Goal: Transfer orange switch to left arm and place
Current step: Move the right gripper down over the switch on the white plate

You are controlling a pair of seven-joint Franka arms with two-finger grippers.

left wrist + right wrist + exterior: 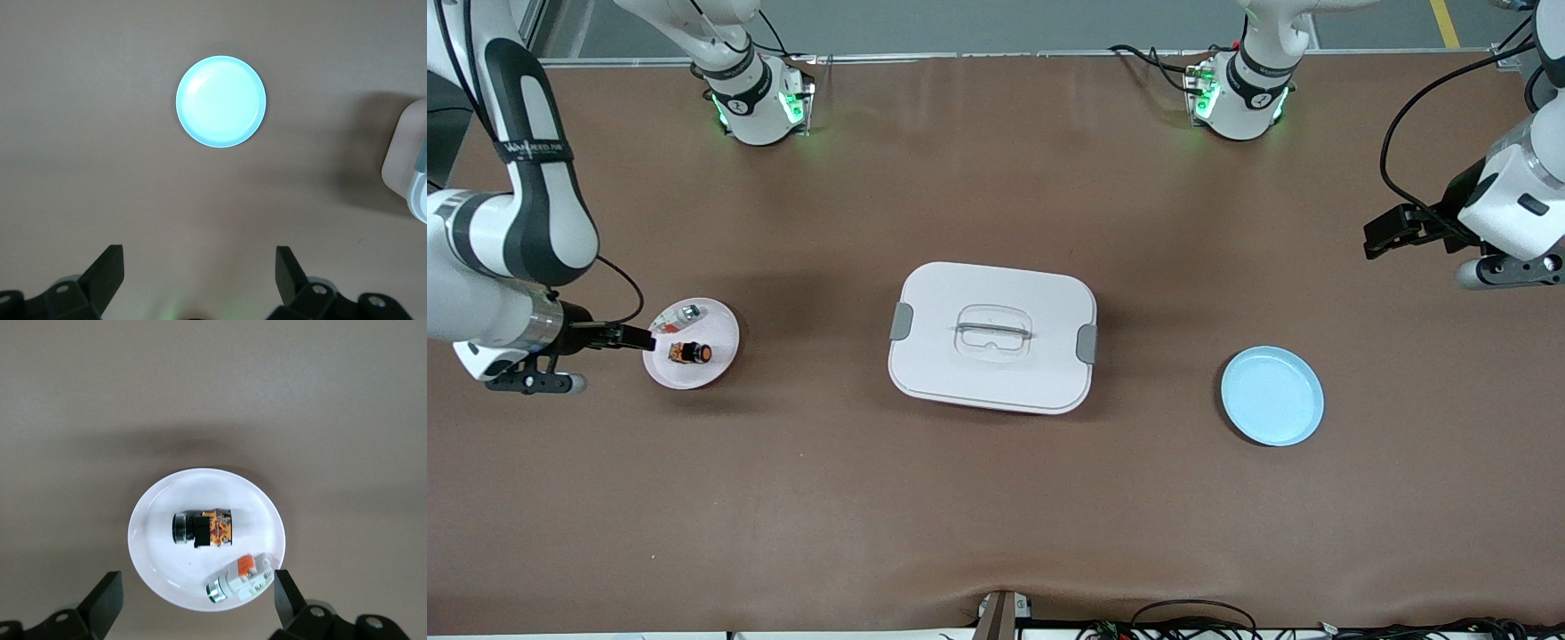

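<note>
The orange switch [691,353] lies on its side on a small white plate [720,351] toward the right arm's end of the table. In the right wrist view the switch [203,528] shows its black body and orange band. My right gripper [624,336] is open and empty at the plate's outer edge, its fingers [107,590] apart from the switch. The white box [993,336] stands at the table's middle. My left gripper [1392,233] is open and empty, held above bare table at the left arm's end; in its wrist view [199,257] nothing is between the fingers.
A small silver-and-white item [687,313] with an orange part [240,580] lies on the same white plate, beside the switch. A light blue plate [1272,396] sits empty toward the left arm's end and shows in the left wrist view [221,101]. A box corner [403,160] shows there too.
</note>
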